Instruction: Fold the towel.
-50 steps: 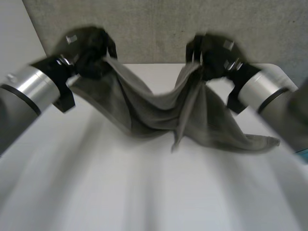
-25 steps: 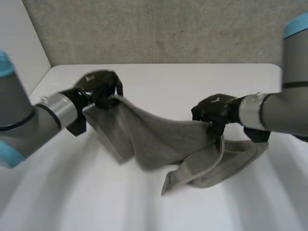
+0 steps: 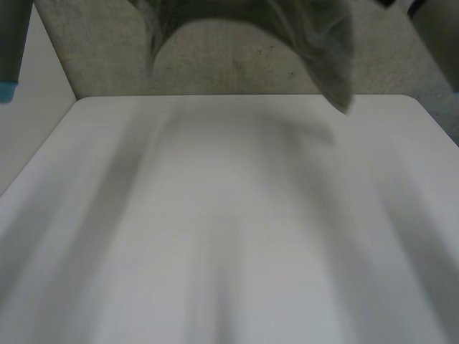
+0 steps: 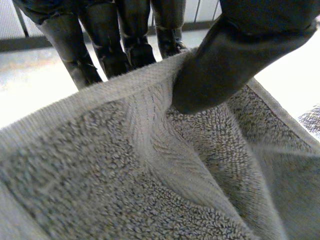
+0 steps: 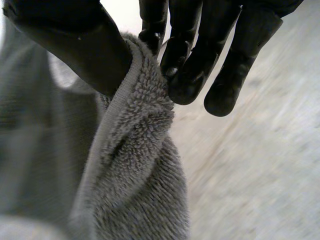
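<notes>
Head view: towel [image 3: 315, 43] is held high above the table [image 3: 229, 215], slung in an arc between left arm [image 3: 11, 43] and right arm [image 3: 437, 29]; one loose corner droops on the right arm's side, and no part is seen touching the table.
Left wrist view: left hand [image 4: 235, 50] is closed on the towel's hemmed edge, the cloth being pinched between the thumb in front and the fingers [image 4: 107, 50] behind; the rest hangs away below the palm.
Right wrist view: right hand [image 5: 70, 45] is pinching a bunched edge of the towel, nipped between the thumb and the fingers [image 5: 190, 65]; the cloth falls straight down from the fingertips.
Step in hand: judged to be the spreading-out, with the towel raised and stretched between both hands before any fold is made.
Next move: a lowering onto the table is called for, both pinches kept firm, so that the cloth is laid flat and unwrinkled.
Containers: none is involved; the towel is carried by the hands alone.
</notes>
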Controlling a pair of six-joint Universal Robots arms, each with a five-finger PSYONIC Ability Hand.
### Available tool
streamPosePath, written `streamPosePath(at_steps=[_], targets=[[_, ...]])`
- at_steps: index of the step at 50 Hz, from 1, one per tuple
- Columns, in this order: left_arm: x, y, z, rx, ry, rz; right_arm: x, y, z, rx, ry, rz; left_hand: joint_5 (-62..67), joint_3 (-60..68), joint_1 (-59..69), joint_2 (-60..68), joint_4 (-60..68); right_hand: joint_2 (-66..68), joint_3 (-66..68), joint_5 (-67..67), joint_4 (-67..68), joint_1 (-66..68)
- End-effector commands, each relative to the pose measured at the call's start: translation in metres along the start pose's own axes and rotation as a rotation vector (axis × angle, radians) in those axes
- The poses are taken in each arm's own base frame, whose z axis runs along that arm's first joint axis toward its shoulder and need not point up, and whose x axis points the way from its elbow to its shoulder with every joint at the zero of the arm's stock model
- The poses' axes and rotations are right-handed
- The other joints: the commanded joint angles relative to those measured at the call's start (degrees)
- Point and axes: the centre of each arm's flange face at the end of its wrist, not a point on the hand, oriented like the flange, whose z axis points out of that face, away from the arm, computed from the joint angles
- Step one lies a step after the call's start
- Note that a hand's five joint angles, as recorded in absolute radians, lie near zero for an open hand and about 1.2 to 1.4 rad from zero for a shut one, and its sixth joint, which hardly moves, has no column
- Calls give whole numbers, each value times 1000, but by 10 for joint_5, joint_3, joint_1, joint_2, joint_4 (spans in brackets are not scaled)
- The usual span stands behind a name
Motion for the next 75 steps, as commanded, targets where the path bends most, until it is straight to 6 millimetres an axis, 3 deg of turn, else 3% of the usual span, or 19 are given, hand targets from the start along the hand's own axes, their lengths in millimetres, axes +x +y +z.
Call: streamPosePath(at_steps=[1, 2, 3, 5, 6, 7, 9, 10, 12, 18, 30, 36, 47, 57, 63, 68, 69, 70, 75], targets=[[-9, 81, -61, -315, 25, -54, -27, 81, -43, -307, -201, 18, 36, 32, 53, 30, 22, 47, 38, 34, 35, 33], [-4, 100, -81, -392, 63, -81, -36, 97, -56, -373, -241, -4, 36, 32, 53, 30, 22, 47, 38, 34, 35, 33], [-4, 100, -81, -393, 63, -82, -36, 97, -56, -374, -242, -4, 36, 32, 53, 30, 22, 47, 38, 34, 35, 33], [3, 117, -101, -463, 100, -106, -51, 128, -85, -509, -307, -63, 36, 32, 53, 30, 22, 47, 38, 34, 35, 33], [10, 135, -125, -547, 127, -124, -51, 128, -85, -510, -308, -63, 36, 32, 53, 30, 22, 47, 38, 34, 35, 33], [10, 136, -125, -547, 127, -124, -58, 144, -99, -574, -340, -94, 36, 32, 53, 30, 22, 47, 38, 34, 35, 33], [22, 164, -171, -694, 163, -116, -66, 159, -114, -633, -373, -120, 36, 32, 53, 30, 22, 47, 38, 34, 35, 33], [22, 164, -171, -694, 163, -116, -70, 170, -124, -674, -391, -132, 36, 32, 53, 30, 22, 47, 38, 34, 35, 33], [32, 180, -205, -797, 200, -84, -74, 180, -134, -718, -398, -127, 36, 32, 53, 30, 22, 47, 38, 34, 35, 33], [40, 184, -232, -871, 236, -37, -86, 208, -162, -842, -376, -58, 36, 32, 53, 30, 22, 47, 38, 34, 35, 33], [40, 176, -231, -875, 221, -50, -78, 224, -166, -841, -142, 149, 36, 32, 53, 30, 22, 47, 38, 34, 35, 33], [30, 176, -228, -875, 156, -114, -73, 234, -173, -866, -2, 258, 36, 32, 53, 30, 22, -223, -232, -236, -235, -237], [-3, 172, -217, -850, 9, -197, -75, 250, -188, -872, 132, 345, 36, 32, 53, 30, 22, -287, -296, -300, -300, -301], [-4, 170, -216, -848, 3, -195, -80, 256, -195, -907, 136, 355, 36, 32, 53, 30, 22, -410, -419, -423, -422, -424], [-5, 170, -215, -843, -4, -205, -81, 258, -201, -930, 153, 364, 36, 32, 53, 30, 22, -365, -373, -377, -377, -378], [-9, 169, -213, -836, -19, -213, -75, 258, -199, -925, 166, 358, 36, 32, 53, 30, 22, -143, -151, -155, -155, -156], [-12, 167, -212, -831, -27, -212, -72, 254, -195, -909, 168, 355, 36, 32, 53, 30, 22, 19, 10, 6, 7, 5], [-14, 164, -210, -824, -31, -208, -67, 247, -188, -880, 171, 352, 36, 32, 53, 30, 22, 47, 38, 34, 34, 33], [-15, 150, -201, -782, -28, -194, -34, 201, -154, -727, 197, 289, 36, 32, 53, 30, 22, 47, 38, 34, 35, 33]])
